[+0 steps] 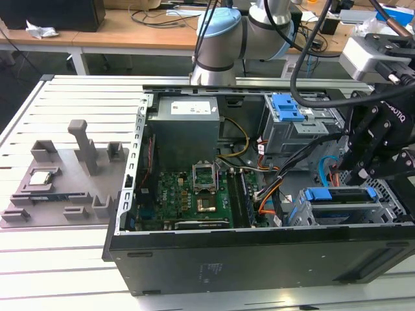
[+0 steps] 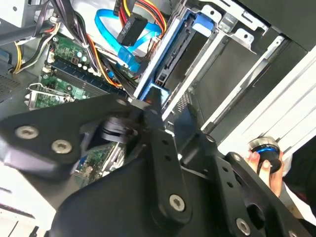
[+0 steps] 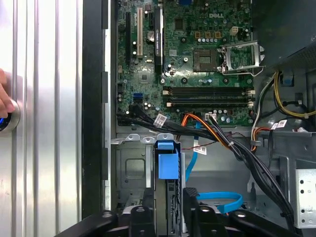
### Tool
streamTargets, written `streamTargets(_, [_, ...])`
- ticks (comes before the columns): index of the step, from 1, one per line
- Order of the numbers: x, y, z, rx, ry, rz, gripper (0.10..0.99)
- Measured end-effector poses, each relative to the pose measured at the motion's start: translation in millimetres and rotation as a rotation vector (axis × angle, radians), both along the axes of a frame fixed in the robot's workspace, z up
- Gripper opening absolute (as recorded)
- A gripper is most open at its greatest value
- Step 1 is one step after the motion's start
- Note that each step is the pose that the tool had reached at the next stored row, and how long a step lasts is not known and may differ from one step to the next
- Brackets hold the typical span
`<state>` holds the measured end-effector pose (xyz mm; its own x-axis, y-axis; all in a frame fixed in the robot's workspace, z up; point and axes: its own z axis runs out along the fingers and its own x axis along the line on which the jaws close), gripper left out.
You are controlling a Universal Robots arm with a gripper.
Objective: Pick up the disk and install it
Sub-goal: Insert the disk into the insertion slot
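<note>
The disk point(image 1: 340, 194), silver with a blue plastic frame, stands on edge in the drive bay at the case's front corner, on the exterior view's right. My gripper point(image 1: 360, 170) hangs directly over it. In the first wrist view the two black fingers point(image 3: 149, 210) flank the disk's point(image 3: 167, 165) narrow edge but do not yet press against its sides; my gripper point(image 3: 169, 195) is still closing. The second wrist view looks past my gripper point(image 2: 160, 106) to the blue frame of the disk point(image 2: 159, 91), which sits between the bay's metal walls.
The open computer case point(image 1: 259, 259) holds a motherboard point(image 1: 188, 194), a grey power supply point(image 1: 185, 126), a drive cage with a blue latch point(image 1: 288, 107) and loose cables point(image 3: 212, 131). A grey fixture point(image 1: 61, 181) lies on the exterior view's left. A hand point(image 2: 261, 163) rests on a button.
</note>
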<state>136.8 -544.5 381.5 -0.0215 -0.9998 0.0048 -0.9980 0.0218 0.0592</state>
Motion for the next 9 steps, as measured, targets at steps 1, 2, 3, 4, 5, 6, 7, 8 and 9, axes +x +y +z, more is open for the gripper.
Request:
streamTargets(1, [0.0,0.0,0.0,0.000,0.0000,0.000,0.294])
streamTargets(2, [0.0,0.0,0.0,0.000,0.0000,0.000,0.235])
streamTargets(3, [0.0,0.0,0.0,0.000,0.0000,0.000,0.173])
streamTargets(4, [0.0,0.0,0.0,0.000,0.0000,0.000,0.114])
streamTargets(5, [0.0,0.0,0.0,0.000,0.0000,0.000,0.106])
streamTargets(6, [0.0,0.0,0.0,0.000,0.0000,0.000,0.106])
streamTargets(7, [0.0,0.0,0.0,0.000,0.0000,0.000,0.106])
streamTargets(8, [0.0,0.0,0.0,0.000,0.0000,0.000,0.106])
streamTargets(9, [0.0,0.0,0.0,0.000,0.0000,0.000,0.106])
